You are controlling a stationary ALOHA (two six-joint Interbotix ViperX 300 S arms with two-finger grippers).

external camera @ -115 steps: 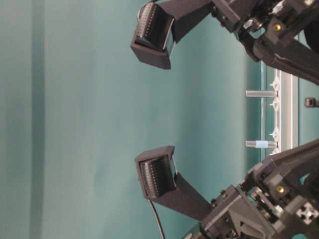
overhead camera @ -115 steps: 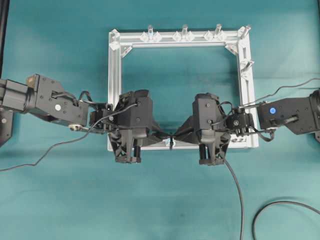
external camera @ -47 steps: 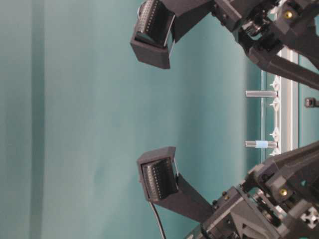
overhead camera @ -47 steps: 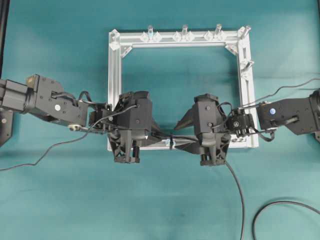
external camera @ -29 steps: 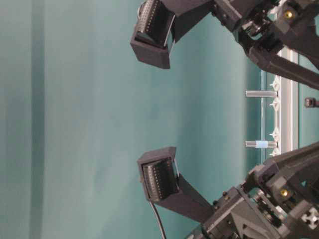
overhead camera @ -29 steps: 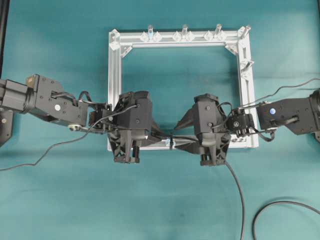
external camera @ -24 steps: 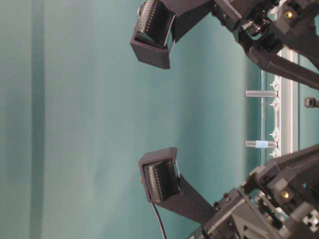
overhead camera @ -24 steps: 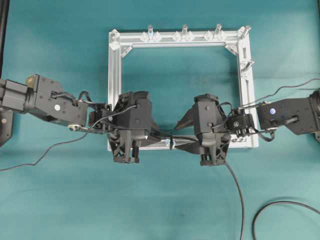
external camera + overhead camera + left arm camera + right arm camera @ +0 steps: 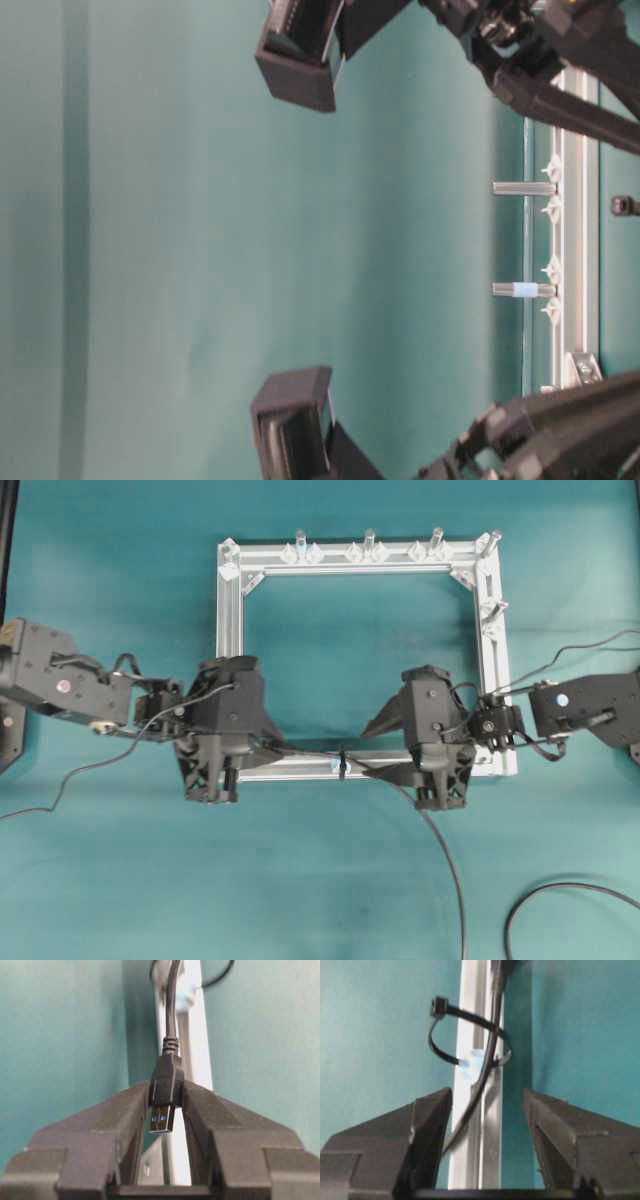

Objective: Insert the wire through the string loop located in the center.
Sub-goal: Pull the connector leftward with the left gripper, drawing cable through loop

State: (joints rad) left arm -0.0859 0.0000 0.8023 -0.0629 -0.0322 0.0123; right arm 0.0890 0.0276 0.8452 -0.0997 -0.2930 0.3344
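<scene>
The black wire (image 9: 305, 752) runs along the front bar of the silver frame (image 9: 230, 630) and passes through the black string loop (image 9: 341, 763). My left gripper (image 9: 272, 750) is shut on the wire's USB plug (image 9: 166, 1091), left of the loop; the silver tip points back between its fingers. In the right wrist view the wire (image 9: 487, 1060) goes through the loop (image 9: 470, 1035), which has a pale-blue fitting. My right gripper (image 9: 378, 748) is open just right of the loop; in its own view (image 9: 487, 1105) the wire runs loose between the fingers, near the left one.
Upright silver pegs (image 9: 369, 542) stand on the frame's far bar and right bar; two show in the table-level view (image 9: 520, 188). The wire's slack (image 9: 455, 870) trails toward the front right. Another black cable (image 9: 560, 895) curls at the bottom right.
My right gripper, closed near the loop 2.4 s ago, has opened and shifted right. My left gripper has moved left with the plug, drawing more wire through the loop.
</scene>
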